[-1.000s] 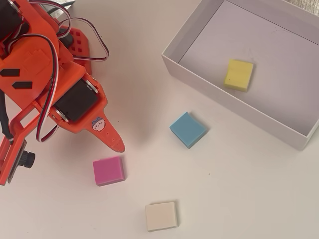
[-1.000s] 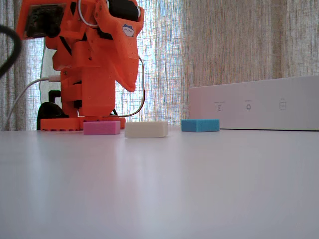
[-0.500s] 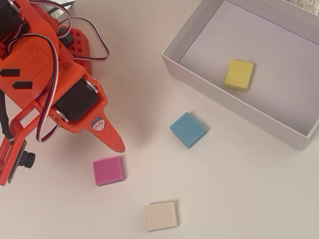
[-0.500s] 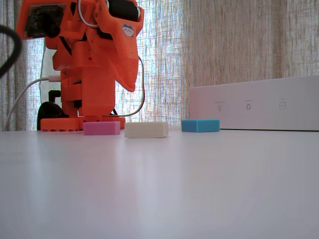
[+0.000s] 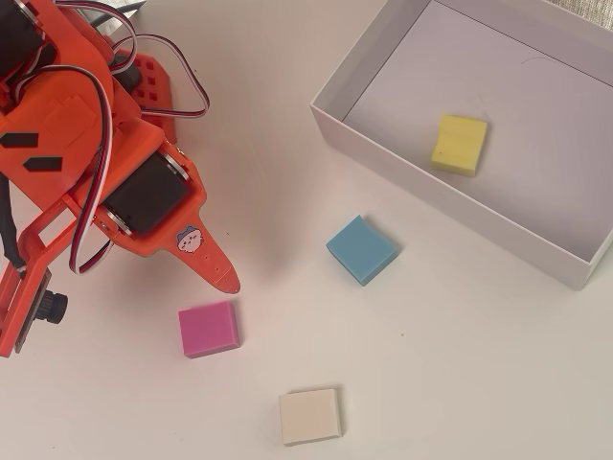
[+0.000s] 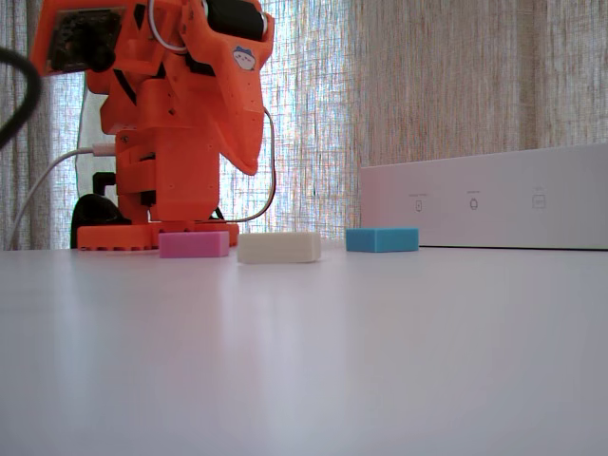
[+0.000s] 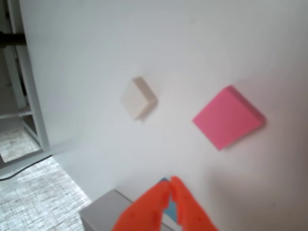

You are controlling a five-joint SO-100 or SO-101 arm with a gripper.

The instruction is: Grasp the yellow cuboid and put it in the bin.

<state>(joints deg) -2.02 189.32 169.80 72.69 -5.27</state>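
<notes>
The yellow cuboid (image 5: 459,144) lies flat on the floor inside the bin (image 5: 383,153), near its front-left wall in the overhead view. It is hidden behind the bin wall (image 6: 494,195) in the fixed view. My orange gripper (image 5: 228,278) is shut and empty, far to the left of the bin, raised above the table just up and right of the pink block (image 5: 208,328). In the wrist view the fingertips (image 7: 171,185) meet with nothing between them. In the fixed view the gripper (image 6: 249,163) hangs well above the blocks.
A blue block (image 5: 361,249) lies on the table between gripper and bin. A cream-white block (image 5: 309,416) lies near the front edge. Pink (image 7: 227,117) and cream (image 7: 138,97) blocks show in the wrist view. The arm's base (image 6: 152,233) stands at the back left.
</notes>
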